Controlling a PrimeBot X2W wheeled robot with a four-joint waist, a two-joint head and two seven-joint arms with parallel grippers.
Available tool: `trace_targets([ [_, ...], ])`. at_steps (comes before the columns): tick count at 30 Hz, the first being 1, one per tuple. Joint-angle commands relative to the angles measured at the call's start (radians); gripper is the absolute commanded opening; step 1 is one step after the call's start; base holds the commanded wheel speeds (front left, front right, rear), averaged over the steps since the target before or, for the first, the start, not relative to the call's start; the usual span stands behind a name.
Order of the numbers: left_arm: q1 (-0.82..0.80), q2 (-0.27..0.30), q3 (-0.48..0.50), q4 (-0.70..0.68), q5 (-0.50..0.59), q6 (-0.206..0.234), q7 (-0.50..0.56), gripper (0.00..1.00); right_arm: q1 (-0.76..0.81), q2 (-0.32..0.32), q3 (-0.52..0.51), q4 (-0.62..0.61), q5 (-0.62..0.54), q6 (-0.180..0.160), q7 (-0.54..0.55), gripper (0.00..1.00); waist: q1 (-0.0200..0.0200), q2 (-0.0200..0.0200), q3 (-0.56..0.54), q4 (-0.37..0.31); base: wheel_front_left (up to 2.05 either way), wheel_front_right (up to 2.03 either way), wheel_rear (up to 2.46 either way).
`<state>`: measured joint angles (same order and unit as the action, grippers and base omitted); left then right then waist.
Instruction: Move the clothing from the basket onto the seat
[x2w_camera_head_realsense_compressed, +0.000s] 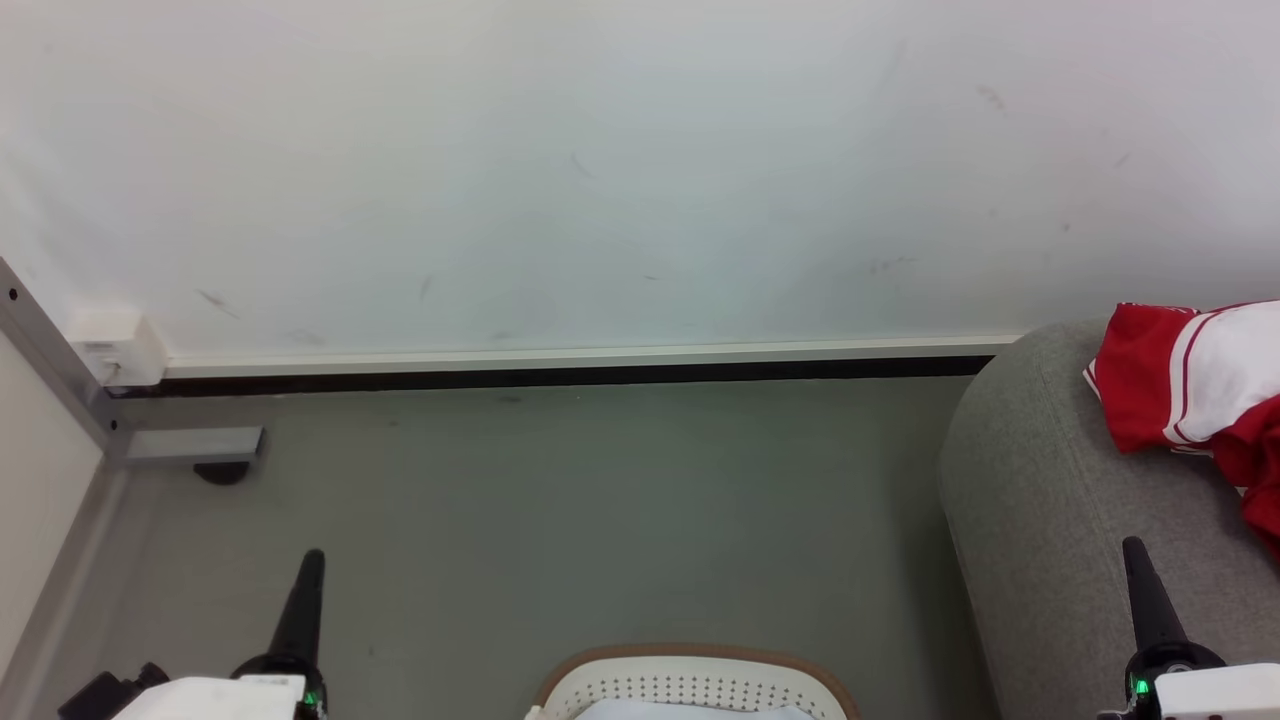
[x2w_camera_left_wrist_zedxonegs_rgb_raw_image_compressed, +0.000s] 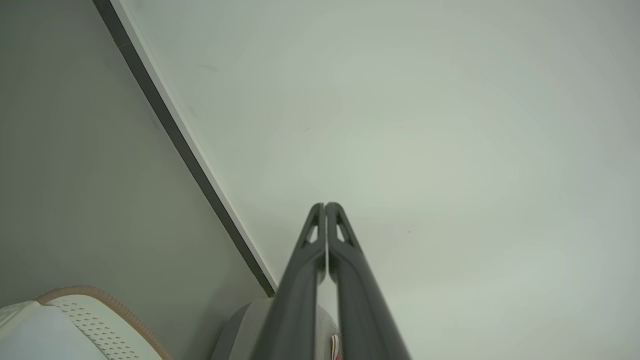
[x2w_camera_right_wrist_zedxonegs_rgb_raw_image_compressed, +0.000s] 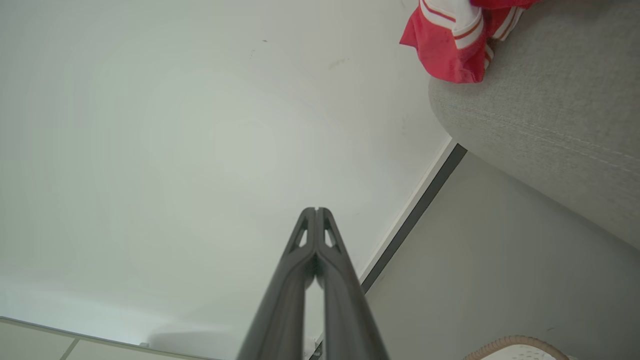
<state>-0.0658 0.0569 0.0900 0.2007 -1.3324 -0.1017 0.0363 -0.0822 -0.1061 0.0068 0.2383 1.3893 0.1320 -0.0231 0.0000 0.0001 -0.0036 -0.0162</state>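
The left gripper (x2w_camera_head_realsense_compressed: 312, 560) rises from the lower left of the head view. Its pale forearm lies low and its two dark fingers (x2w_camera_left_wrist_zedxonegs_rgb_raw_image_compressed: 305, 280) point straight up toward the white wall (x2w_camera_head_realsense_compressed: 620, 170). In the left wrist view the fingers are pressed together, tips touching, with nothing between them. The right gripper (x2w_camera_head_realsense_compressed: 1134, 548) mirrors this pose at the lower right. It stands in front of the seat (x2w_camera_head_realsense_compressed: 1040, 520), and its fingers are likewise closed tip to tip and hold nothing.

The basket (x2w_camera_head_realsense_compressed: 690, 660) stands on the grey floor (x2w_camera_head_realsense_compressed: 560, 500) between the two arms, with its tan rim and perforated white wall showing at the bottom edge of the head view. It is just beside the seat's near left edge.

The clothing (x2w_camera_head_realsense_compressed: 1185, 385), red with white panels and stripe trim, lies bunched on the seat at its far edge near the wall. One fold hangs over the seat's rounded corner.

A dark baseboard (x2w_camera_head_realsense_compressed: 560, 377) runs where the wall meets the floor. A grey metal frame (x2w_camera_head_realsense_compressed: 60, 370) with a flat foot stands at the floor's far left corner.
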Motion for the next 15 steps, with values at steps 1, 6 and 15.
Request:
trace_targets([
  [1,-0.020,0.002,0.007,-0.001,-0.022,0.002,0.008,0.00,-0.022,-0.012,-0.004,-0.001,0.031,-0.002,0.006,0.00,0.0000,-0.0001,0.000,0.001,0.00,0.00,0.00],
  [6,-0.023,0.001,0.010,0.001,-0.060,0.002,0.018,0.00,-0.023,-0.013,-0.007,0.000,0.071,-0.002,0.013,0.00,0.0000,-0.0001,0.000,0.003,0.00,0.00,0.00],
  [15,-0.032,-0.001,0.016,0.005,-0.127,0.002,0.038,0.00,-0.026,-0.015,-0.011,0.002,0.148,-0.002,0.027,0.00,0.0000,-0.0001,0.001,0.006,0.00,0.00,0.00],
])
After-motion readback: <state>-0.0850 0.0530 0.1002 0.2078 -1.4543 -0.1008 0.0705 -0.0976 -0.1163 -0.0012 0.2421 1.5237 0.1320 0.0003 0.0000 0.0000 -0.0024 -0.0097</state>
